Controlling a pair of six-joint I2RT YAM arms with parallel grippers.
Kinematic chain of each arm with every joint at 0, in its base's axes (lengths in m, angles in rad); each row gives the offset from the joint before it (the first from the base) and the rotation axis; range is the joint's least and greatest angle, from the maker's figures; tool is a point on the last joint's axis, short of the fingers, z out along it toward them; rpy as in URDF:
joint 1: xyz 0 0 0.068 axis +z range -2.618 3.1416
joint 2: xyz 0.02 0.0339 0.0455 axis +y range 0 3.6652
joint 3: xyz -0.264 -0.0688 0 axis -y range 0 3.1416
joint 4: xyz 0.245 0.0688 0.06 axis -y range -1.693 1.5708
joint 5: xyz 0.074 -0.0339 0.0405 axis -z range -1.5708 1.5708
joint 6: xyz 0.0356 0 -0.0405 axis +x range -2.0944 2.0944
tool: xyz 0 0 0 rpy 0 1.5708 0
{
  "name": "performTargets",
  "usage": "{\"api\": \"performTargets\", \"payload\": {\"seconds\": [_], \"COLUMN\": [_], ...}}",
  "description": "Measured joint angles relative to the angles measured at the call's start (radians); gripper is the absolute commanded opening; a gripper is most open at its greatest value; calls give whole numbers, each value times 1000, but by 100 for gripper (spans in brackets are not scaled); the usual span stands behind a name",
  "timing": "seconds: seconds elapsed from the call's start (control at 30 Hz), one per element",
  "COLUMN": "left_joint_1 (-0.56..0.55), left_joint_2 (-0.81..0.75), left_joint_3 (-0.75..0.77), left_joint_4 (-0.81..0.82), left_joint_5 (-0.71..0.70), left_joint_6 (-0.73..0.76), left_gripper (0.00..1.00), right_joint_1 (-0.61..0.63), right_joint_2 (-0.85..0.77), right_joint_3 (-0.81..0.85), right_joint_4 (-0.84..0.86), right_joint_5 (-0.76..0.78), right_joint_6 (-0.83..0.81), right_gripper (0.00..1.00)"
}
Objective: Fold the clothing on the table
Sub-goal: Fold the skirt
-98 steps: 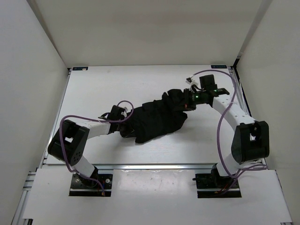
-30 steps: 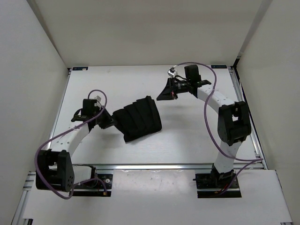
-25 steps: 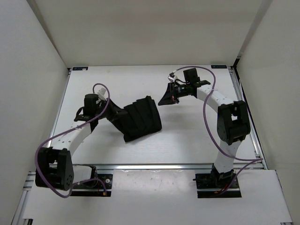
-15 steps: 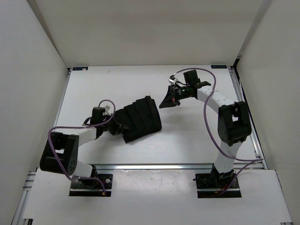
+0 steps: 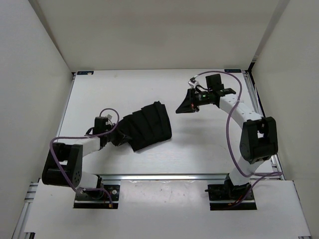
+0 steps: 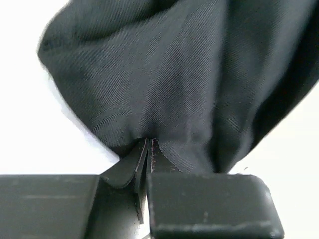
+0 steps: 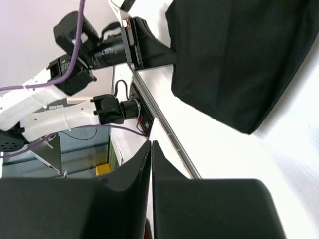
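White walls (image 5: 149,35) close in the table (image 5: 199,144) on three sides, and a metal rail (image 5: 164,176) runs along its near edge in front of the two arm bases. Small blue corner marks (image 5: 84,72) sit at the far corners; whether they carry any writing is too small to tell. Purple cables (image 7: 77,30) loop along both arms, and a green light (image 5: 202,98) glows on the right wrist. Nothing lies between the two grippers except the clothing and bare tabletop.

The clothing (image 5: 147,125) lies left of the table's centre and towards the near half, gathered into a compact, roughly rectangular bundle set at a slant. It is matte black, with raised ridges running across its width. In the left wrist view the cloth (image 6: 164,74) shows a fine diagonal weave and bunches into soft folds.

The left gripper (image 5: 119,138) lies low at the bundle's near left corner. Its fingers (image 6: 129,164) are clamped together on a pinch of the fabric's edge.

The right gripper (image 5: 182,107) hovers to the right of the garment, apart from it and pointing back towards it. Its fingers (image 7: 134,169) are pressed almost together with nothing between them. Its camera looks across at the bundle and the left arm (image 7: 60,119) beyond
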Motion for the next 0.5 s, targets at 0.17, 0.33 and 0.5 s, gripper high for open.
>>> {"api": "performTargets", "payload": {"seconds": [0.17, 0.33, 0.5], "left_joint_1": [86, 93, 96], "left_joint_2": [-46, -181, -319], "left_joint_3": [96, 189, 90], "left_joint_4": [-45, -198, -360], "left_joint_5": [73, 61, 34], "left_joint_6": [19, 126, 248], "left_gripper": [46, 68, 57], "right_joint_1": [-69, -204, -312], "right_joint_2": [-105, -180, -228], "right_joint_3": [-79, -173, -294], "right_joint_4": [14, -10, -29], "right_joint_5": [16, 78, 139], "right_joint_6": [-1, -28, -67], "right_gripper": [36, 51, 49]}}
